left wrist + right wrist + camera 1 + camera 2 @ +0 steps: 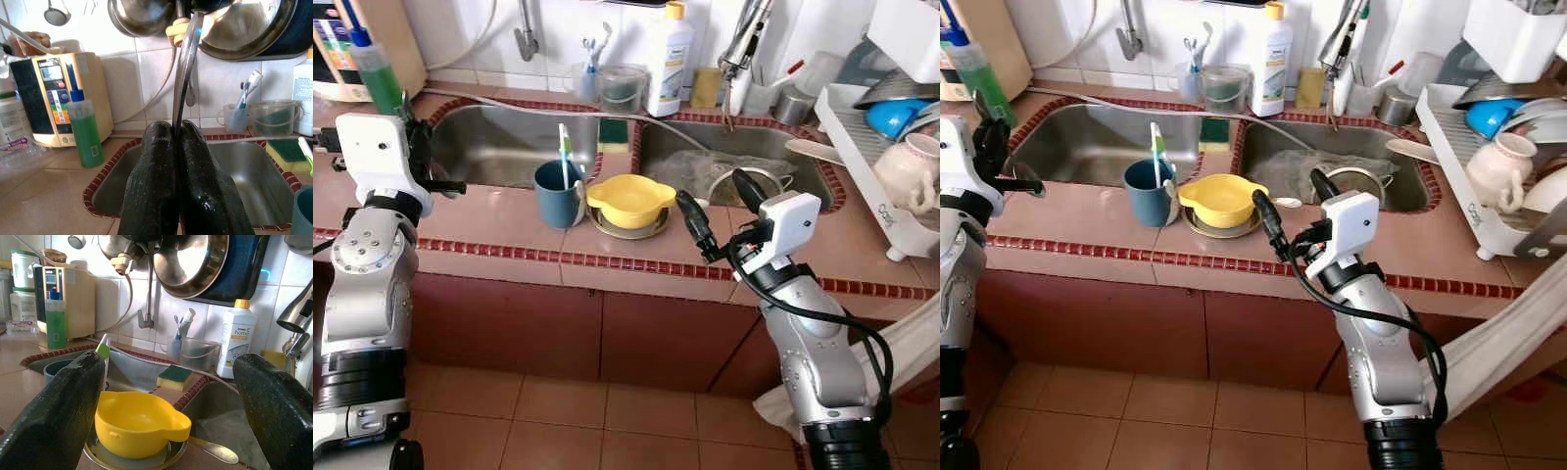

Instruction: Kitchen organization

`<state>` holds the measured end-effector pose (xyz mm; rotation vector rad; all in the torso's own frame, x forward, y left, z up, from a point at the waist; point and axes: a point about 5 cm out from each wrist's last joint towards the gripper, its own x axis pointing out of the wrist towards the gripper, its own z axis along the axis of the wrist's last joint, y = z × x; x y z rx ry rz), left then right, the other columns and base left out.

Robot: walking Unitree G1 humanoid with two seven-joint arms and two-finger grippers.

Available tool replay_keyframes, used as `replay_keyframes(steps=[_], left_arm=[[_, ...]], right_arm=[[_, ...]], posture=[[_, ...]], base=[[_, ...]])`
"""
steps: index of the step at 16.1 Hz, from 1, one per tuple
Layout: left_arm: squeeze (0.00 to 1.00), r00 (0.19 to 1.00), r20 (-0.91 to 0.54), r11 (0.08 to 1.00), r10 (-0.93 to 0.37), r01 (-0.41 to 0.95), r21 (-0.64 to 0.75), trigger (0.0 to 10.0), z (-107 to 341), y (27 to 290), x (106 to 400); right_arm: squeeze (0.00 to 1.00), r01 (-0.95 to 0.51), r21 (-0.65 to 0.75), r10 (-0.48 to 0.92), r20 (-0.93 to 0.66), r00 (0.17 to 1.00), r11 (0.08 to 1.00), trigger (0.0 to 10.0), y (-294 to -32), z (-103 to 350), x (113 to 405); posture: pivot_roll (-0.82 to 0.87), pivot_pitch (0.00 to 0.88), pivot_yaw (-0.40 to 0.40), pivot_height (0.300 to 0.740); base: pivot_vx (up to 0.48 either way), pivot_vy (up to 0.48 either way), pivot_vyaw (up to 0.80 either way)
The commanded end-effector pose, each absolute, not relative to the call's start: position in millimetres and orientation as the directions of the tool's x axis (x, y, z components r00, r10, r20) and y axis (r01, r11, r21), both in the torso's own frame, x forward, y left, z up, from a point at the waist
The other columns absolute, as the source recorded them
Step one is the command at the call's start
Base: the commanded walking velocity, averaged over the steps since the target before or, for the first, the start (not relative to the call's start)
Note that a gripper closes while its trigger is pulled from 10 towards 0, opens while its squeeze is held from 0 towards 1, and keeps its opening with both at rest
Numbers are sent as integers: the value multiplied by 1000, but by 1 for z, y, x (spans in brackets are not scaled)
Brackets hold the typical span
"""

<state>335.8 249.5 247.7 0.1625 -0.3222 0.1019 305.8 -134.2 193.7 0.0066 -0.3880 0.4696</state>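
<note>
My left gripper is shut on a thin metal utensil that sticks out past the fingertips. It is held over the counter left of the left sink basin. A yellow bowl sits in a metal dish on the counter strip in front of the two basins. Beside it stands a blue cup holding a toothbrush. My right gripper is open just right of the bowl, higher than it and apart from it. A spoon lies by the dish.
A dish rack with a white teapot and a blue bowl stands at the right. A white bottle, a sponge and a clear tub line the sinks' back. A green bottle stands far left.
</note>
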Motion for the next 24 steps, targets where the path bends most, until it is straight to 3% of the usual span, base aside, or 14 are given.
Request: replay_keyframes(steps=[1,24], left_arm=[[0,943,328,980,58,-117,162,10000,248,249,335],[0,941,337,989,44,-89,118,10000,251,241,343]], right_arm=[[0,-439,-96,441,382,812,893,10000,-137,201,306],[0,-484,-151,504,359,785,862,10000,-131,204,305]], posture=[[-13,23,-21,740],[-28,58,-23,740]], base=[[0,0,0],[317,0,0]])
